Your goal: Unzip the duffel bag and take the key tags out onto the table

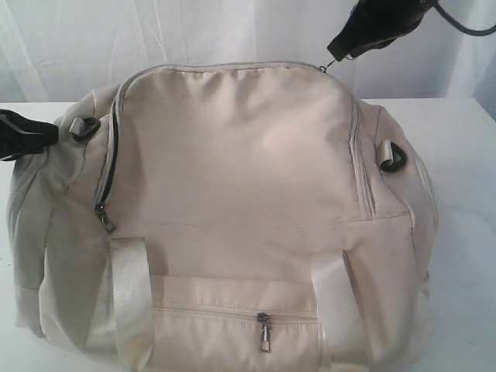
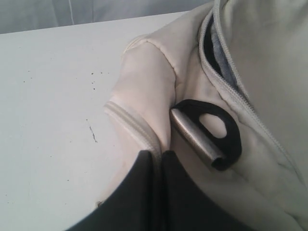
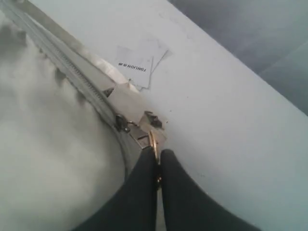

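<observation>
The cream-beige duffel bag (image 1: 232,217) fills the middle of the white table (image 1: 465,155). Its main zipper (image 1: 106,167) gapes on the left side, showing dark lining (image 2: 210,48). My left gripper (image 1: 48,136) is shut on a fold of the bag's end fabric (image 2: 144,96), beside a black D-ring (image 2: 211,132). My right gripper (image 1: 339,53) hovers over the bag's far right corner, shut on the brass ring zipper pull (image 3: 153,143) at the slider (image 3: 137,130). The key tags are hidden.
A front pocket with a closed grey zipper (image 1: 264,332) faces the near edge, between two shiny white handles (image 1: 128,302). A second black D-ring (image 1: 393,157) sits on the bag's right end. A white paper label (image 3: 137,65) lies on the table behind the bag.
</observation>
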Tool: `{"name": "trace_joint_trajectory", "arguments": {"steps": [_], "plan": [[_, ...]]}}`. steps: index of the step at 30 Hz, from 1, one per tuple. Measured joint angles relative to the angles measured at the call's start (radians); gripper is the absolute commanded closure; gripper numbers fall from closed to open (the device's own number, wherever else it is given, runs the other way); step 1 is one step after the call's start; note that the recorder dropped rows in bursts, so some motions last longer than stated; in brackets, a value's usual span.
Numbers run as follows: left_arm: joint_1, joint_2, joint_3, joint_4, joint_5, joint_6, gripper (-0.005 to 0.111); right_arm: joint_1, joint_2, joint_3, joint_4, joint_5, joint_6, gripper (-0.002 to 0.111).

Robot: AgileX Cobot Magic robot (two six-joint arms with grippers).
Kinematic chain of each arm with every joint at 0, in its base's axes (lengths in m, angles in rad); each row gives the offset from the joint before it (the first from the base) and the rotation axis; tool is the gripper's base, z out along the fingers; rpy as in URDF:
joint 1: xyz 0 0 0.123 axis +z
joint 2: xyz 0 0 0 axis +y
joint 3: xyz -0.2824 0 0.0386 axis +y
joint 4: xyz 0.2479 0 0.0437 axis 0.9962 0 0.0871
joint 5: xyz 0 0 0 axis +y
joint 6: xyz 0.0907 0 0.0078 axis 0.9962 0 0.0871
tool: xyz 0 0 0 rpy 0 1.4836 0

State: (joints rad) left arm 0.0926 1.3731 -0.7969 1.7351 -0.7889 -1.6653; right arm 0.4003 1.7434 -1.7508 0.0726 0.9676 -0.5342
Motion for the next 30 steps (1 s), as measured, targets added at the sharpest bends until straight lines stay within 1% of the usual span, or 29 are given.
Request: {"name": "trace_joint_trajectory", "arguments": {"steps": [3, 7, 10, 13, 19, 21, 26, 30], "plan": [[0.000, 0.000, 0.000, 0.000, 0.004, 0.000, 0.107, 0.000, -0.037, 0.048, 0.008, 0.071, -0.004, 0.108], [0.000, 0.000, 0.000, 0.000, 0.004, 0.000, 0.107, 0.000, -0.110, 0.174, 0.006, 0.136, -0.014, 0.108], [0.000, 0.000, 0.000, 0.000, 0.002, 0.000, 0.107, 0.000, -0.158, 0.240, 0.006, 0.046, -0.034, 0.108], [0.000, 0.000, 0.000, 0.002, -0.002, 0.000, 0.107, 0.000, -0.168, 0.252, 0.002, -0.058, -0.034, 0.108], [0.000, 0.000, 0.000, 0.002, -0.002, 0.000, 0.107, 0.000, -0.127, 0.255, -0.033, -0.184, -0.030, 0.108], [0.000, 0.000, 0.000, 0.002, -0.002, 0.000, 0.107, 0.000, -0.105, 0.255, -0.073, -0.202, -0.006, 0.108], [0.000, 0.000, 0.000, 0.002, -0.004, 0.000, 0.107, 0.000, -0.062, 0.257, -0.242, -0.210, 0.082, 0.108], [0.000, 0.000, 0.000, 0.002, 0.001, 0.000, 0.107, -0.011, -0.060, 0.257, -0.265, -0.210, 0.106, 0.108]]}}
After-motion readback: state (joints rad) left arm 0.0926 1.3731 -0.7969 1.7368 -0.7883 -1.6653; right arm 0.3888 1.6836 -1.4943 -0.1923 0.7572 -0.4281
